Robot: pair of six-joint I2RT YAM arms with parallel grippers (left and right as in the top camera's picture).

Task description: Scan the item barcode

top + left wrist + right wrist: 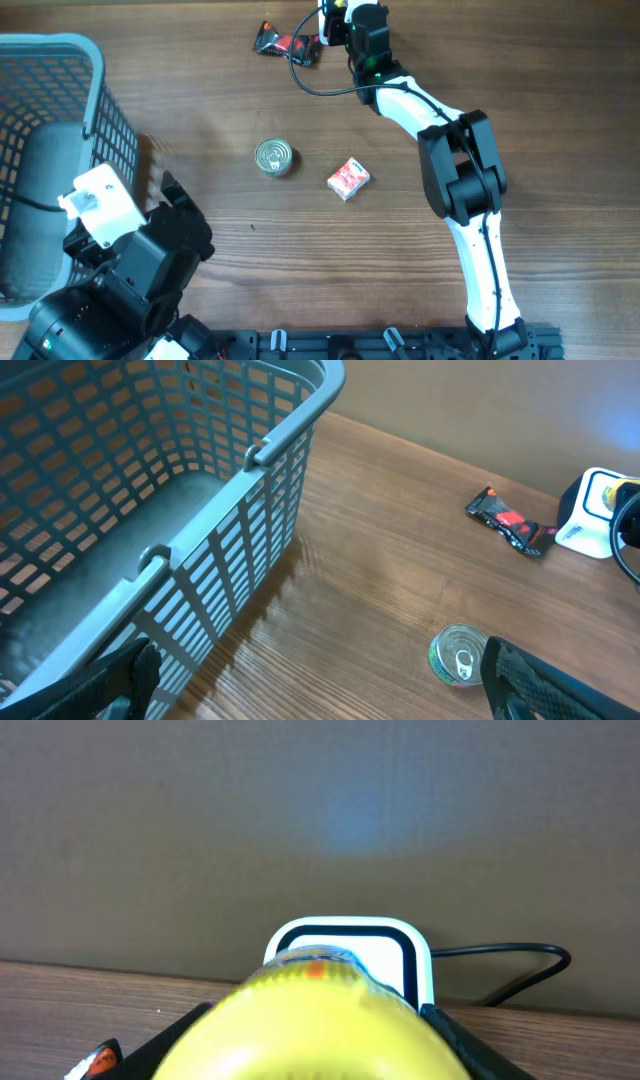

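Observation:
A yellow rounded item [318, 1015] fills the bottom of the right wrist view, and my right gripper [320, 1055] is around it, with a black finger on either side. Just behind it stands the white barcode scanner [345, 948], black-framed, against the back wall. From overhead, the right gripper [345, 18] is at the table's far edge beside the scanner [327, 25]. My left gripper [330, 700] hangs open over the wood next to the basket, holding nothing.
A grey mesh basket [95, 95] occupies the left side. A tin can [273, 157], a small red and white box [348, 179] and a dark snack wrapper [285, 43] lie on the table. My right arm's black cable [322, 90] loops above the wood.

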